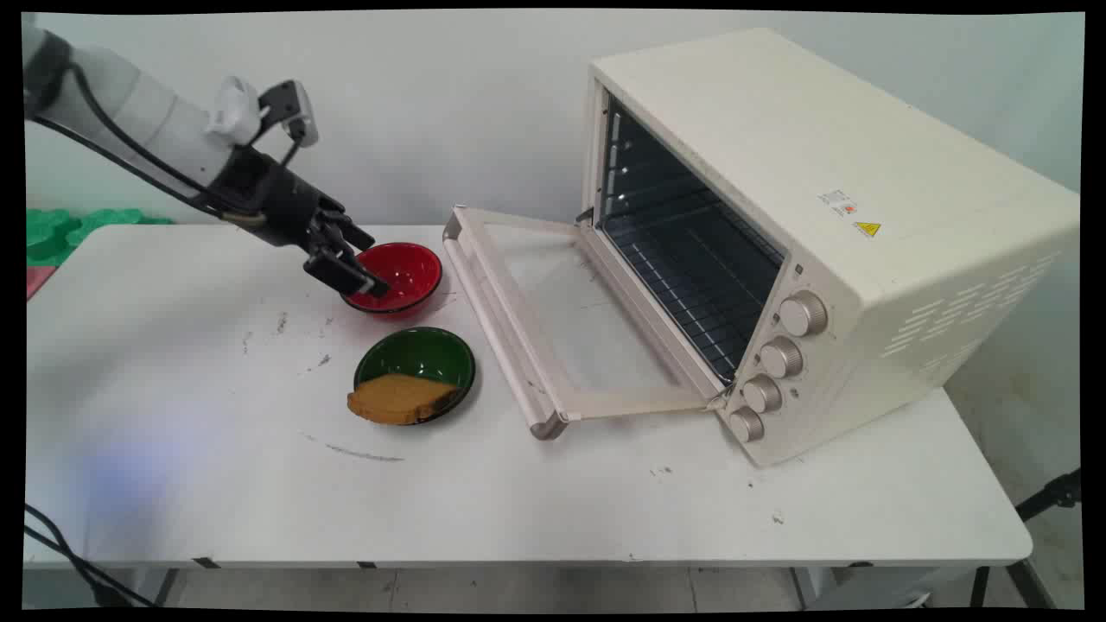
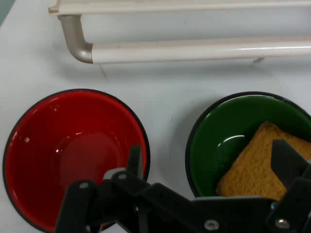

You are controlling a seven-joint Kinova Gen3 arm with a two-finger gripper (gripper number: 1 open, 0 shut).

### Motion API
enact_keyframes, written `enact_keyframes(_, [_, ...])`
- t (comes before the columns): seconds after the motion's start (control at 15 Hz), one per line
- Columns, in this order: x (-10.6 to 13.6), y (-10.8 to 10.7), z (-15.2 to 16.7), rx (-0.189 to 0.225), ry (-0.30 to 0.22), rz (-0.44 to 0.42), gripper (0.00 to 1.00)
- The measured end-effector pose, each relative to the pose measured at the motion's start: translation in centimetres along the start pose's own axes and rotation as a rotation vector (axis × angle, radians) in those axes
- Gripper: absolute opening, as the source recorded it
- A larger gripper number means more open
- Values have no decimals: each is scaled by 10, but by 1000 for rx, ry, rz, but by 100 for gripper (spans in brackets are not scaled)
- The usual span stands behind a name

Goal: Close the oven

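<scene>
My gripper [image 1: 366, 264] hangs low over the left rim of an empty red bowl [image 1: 406, 269], open and holding nothing. In the hand view the gripper [image 2: 211, 165] straddles the strip of table between the red bowl [image 2: 68, 150] and a green bowl [image 2: 218, 136]. One finger [image 2: 134, 160] sits over the red bowl's edge, the other finger [image 2: 287, 162] over a brown slice of bread [image 2: 252, 170]. In the main view the green bowl [image 1: 428, 352] stands just in front of the red one, and the bread [image 1: 396, 400] leans out over its near-left rim.
A cream toaster oven [image 1: 821, 216] stands at the right, its door [image 1: 562, 328] folded down flat toward the bowls, with the door handle [image 2: 194, 49] close by them. Green and pink items [image 1: 60, 229] lie past the table's far left edge. Black cables [image 1: 60, 544] hang at the near left.
</scene>
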Motion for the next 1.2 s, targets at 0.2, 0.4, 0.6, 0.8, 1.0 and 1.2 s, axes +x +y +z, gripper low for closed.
enact_keyframes(0.2, [0,0,18,-2,-7,0,100])
enact_keyframes(0.4, [2,2,33,-12,-2,7,100])
enact_keyframes(0.6, [7,5,52,-26,13,22,0])
enact_keyframes(0.8, [10,6,71,-35,25,29,0])
enact_keyframes(1.0, [11,7,88,-43,34,32,0])
enact_keyframes(1.2, [9,7,104,-50,37,36,0])
